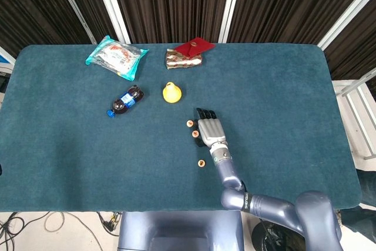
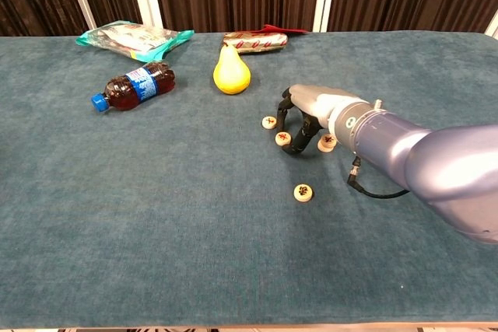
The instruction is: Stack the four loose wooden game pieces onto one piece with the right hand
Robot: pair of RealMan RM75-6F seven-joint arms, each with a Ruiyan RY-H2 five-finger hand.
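Small round wooden game pieces lie flat on the teal table. In the chest view one piece is furthest from me, a second piece is just nearer, a stack of two pieces stands to their right, and another piece sits alone closer to me. My right hand arches over the second piece and the stack, fingers apart and pointing down, fingertips at the cloth beside the second piece. It holds nothing. In the head view the right hand hides the stack. My left hand appears in neither view.
A yellow pear stands just beyond the pieces. A dark drink bottle lies to its left. A teal snack bag and a red and brown packet lie near the far edge.
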